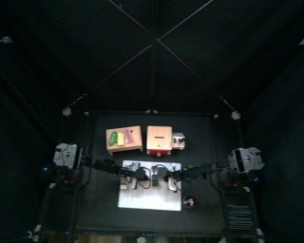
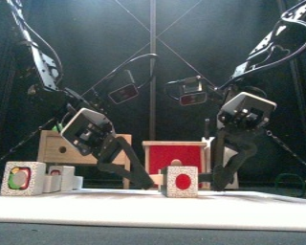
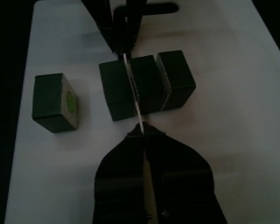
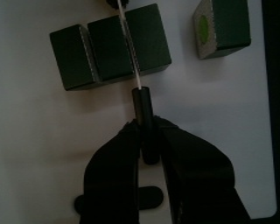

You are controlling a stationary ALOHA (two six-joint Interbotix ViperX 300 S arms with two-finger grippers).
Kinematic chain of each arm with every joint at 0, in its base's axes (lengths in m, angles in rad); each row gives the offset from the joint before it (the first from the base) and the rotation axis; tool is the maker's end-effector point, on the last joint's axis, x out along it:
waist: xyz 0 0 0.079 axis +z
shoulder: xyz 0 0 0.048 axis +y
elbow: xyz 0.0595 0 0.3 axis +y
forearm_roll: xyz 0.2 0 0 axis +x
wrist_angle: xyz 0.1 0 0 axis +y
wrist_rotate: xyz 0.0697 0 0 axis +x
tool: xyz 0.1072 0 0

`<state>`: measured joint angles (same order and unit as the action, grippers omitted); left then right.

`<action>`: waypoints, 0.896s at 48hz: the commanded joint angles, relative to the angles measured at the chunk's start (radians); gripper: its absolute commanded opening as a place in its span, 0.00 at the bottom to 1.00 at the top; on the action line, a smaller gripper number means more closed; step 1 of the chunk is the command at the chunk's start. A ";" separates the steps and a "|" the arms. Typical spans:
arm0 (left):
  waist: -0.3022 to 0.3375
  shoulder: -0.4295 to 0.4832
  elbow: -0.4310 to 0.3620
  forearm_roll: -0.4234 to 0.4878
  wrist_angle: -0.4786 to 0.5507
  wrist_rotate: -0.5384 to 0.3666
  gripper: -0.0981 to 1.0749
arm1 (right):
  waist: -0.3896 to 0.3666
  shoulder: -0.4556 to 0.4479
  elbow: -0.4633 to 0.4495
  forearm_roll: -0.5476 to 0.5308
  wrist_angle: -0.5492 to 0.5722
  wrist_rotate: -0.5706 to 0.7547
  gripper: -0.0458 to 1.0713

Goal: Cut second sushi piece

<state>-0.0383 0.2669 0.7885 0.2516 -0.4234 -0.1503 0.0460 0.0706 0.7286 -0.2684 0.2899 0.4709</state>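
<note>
I had both arms low over the white board (image 1: pixel 152 197) at the front middle of the tabletop (image 1: pixel 98 214). In the right wrist view, the right gripper (image 4: pixel 145 131) had its jaws closed on the black handle of a knife (image 4: pixel 133 52), whose thin blade lay along the top of the sushi roll (image 4: pixel 113 51), on a line between a narrow end piece and the wider remainder. In the left wrist view, the left gripper (image 3: pixel 140 144) had its jaws pressed together with a thin rod-like edge between them, reaching to the near side of the roll (image 3: pixel 143 80), though I could not tell what it held. There the blade (image 3: pixel 127 74) crossed the roll from the far side. One cut piece (image 3: pixel 56 101) lay apart from the roll on the board, its green-filled face showing. In the front view, a red-centred piece (image 2: pixel 182 179) stood on the board between the two grippers, and another piece (image 2: pixel 24 178) stood near the left edge. Wooden boxes (image 1: pixel 141 140) sat behind the board toward the back of the tabletop.
</note>
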 commanded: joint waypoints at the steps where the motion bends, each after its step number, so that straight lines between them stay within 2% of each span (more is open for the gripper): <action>1: -0.017 0.006 0.002 -0.014 0.023 0.002 0.36 | -0.021 0.000 -0.008 0.003 0.008 0.006 0.10; 11: -0.015 0.015 -0.006 -0.057 0.064 0.008 0.36 | -0.023 0.018 -0.018 0.000 0.008 0.006 0.10; 43: 0.006 -0.009 -0.012 -0.023 0.071 0.011 0.36 | -0.052 0.002 -0.018 -0.015 0.008 0.006 0.10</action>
<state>-0.0353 0.2669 0.7731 0.2132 -0.3651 -0.1427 0.0307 0.0905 0.7133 -0.2792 0.2915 0.4725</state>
